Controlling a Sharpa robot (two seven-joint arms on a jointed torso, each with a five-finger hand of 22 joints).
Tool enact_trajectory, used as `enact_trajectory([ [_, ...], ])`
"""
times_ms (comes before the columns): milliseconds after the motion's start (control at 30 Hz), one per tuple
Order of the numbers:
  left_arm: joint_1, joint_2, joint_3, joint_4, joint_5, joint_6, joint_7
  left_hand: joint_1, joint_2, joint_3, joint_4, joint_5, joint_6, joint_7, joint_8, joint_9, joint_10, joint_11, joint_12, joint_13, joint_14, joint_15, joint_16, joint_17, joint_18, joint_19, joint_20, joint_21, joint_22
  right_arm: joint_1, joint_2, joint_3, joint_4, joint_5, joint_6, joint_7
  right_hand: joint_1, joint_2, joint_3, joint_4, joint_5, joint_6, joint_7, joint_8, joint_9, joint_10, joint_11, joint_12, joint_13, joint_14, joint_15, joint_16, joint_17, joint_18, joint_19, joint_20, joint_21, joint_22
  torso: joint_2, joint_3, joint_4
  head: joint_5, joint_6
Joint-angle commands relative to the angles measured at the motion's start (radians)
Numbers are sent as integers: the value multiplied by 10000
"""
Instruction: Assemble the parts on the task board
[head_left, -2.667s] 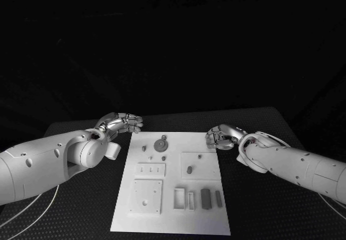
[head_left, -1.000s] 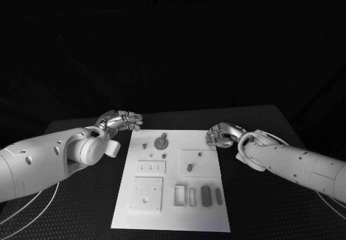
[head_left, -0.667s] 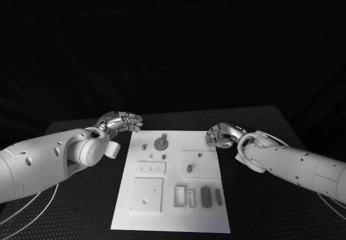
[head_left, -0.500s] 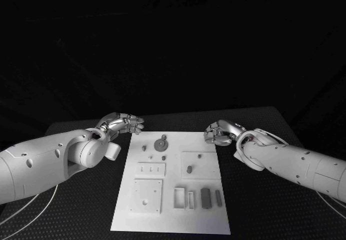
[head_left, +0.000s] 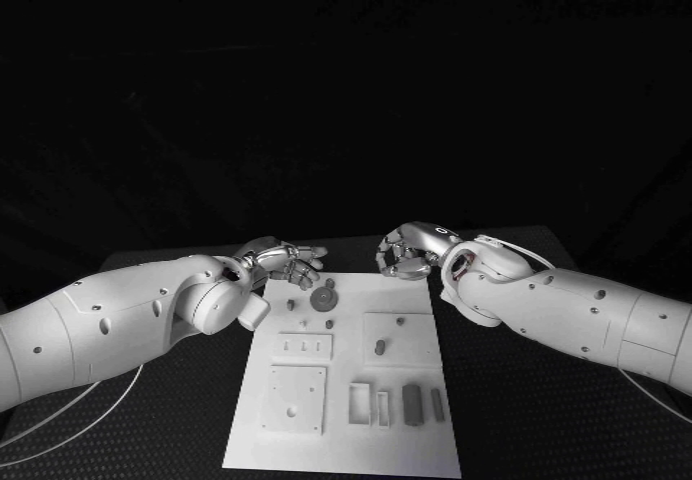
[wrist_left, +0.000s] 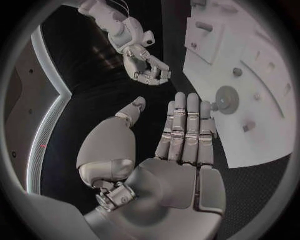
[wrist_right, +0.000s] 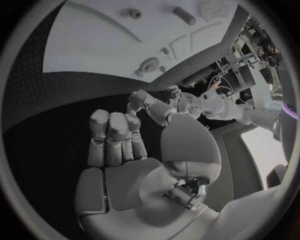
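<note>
A dark room surrounds a black, finely textured bench (head_left: 173, 400), and on it lies the white task board (head_left: 346, 440), a long plate running from the near edge toward the far side between the two arms.

The left hand (head_left: 289, 262) hovers at the far left corner of the board, close to a round grey disc part (head_left: 322, 298) that sits near the board's far end. In the left wrist view this hand (wrist_left: 181, 145) has its fingers (wrist_left: 187, 125) stretched out straight and side by side, thumb set apart, with nothing in them; the disc part (wrist_left: 226, 99) lies just beyond the fingertips, and I cannot tell whether they touch it.

The right hand (head_left: 407, 250) hangs over the far right corner of the board. In the right wrist view its fingers (wrist_right: 111, 131) are bent forward at the tips with the thumb apart, and nothing shows between them; whether they are fully closed I cannot tell.

On the board, a small grey peg (head_left: 379, 347) stands in a raised square plate on the right half. Nearer, two dark grey bars (head_left: 411, 404) lie beside white rectangular frames (head_left: 359, 397). On the left half are a small plate with three slots (head_left: 304, 346) and a larger square plate with holes (head_left: 296, 398).
</note>
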Motion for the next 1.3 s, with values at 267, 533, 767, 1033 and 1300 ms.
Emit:
enact_trajectory([
  [267,8,681,-28,-52,-878,259,-931,-277,-676,546,1128,-55,-297,201,-224,-38,-336,240,-293,-66,-292,118,-62,10,212,-274,72,53,239,2,703,-4,203,-1343,570,-849,-36,-126,146,11,-41,842,303,258,338,116,-21,31,9,59,-20,29,5,446,197,-17,135,9,-280,-128,37,167,-58],
  [533,4,787,-34,-7,-929,327,-935,204,-81,82,700,-58,-220,149,-179,26,-289,191,-278,-15,-328,122,-15,55,218,-381,86,167,226,1,944,-15,321,-1367,551,-872,-40,-116,173,16,-38,846,305,256,341,124,-20,28,9,65,-18,27,3,446,209,-21,141,11,-297,-131,24,271,-66],
  [767,-2,835,-45,-13,-1161,453,-1040,407,88,-115,422,-59,-137,112,-157,44,-222,153,-252,17,-332,119,-9,59,222,-402,84,197,214,0,1021,-15,382,-1370,556,-857,-44,-117,182,17,-36,847,305,255,343,128,-20,27,9,68,-18,26,2,446,214,-23,143,12,-286,-116,27,256,-89],
  [1033,-3,885,-48,-23,-1199,367,-1090,371,228,-210,400,-57,-69,85,-146,48,-171,127,-235,37,-311,110,2,61,224,-395,78,206,203,0,1115,-15,409,-1364,598,-850,-50,-122,194,15,-33,850,305,253,344,134,-20,27,10,71,-18,25,0,446,220,-24,145,13,-285,-111,12,247,-81],
  [1300,-4,887,-49,-78,-1215,319,-1182,280,463,-282,449,-55,-43,74,-164,38,-155,121,-239,47,-298,100,8,59,228,-388,68,204,191,-1,1119,-17,428,-1348,685,-832,-56,-124,205,15,-30,853,304,252,345,138,-20,26,11,74,-18,23,-1,446,224,-26,147,13,-286,-111,12,249,-93],
])
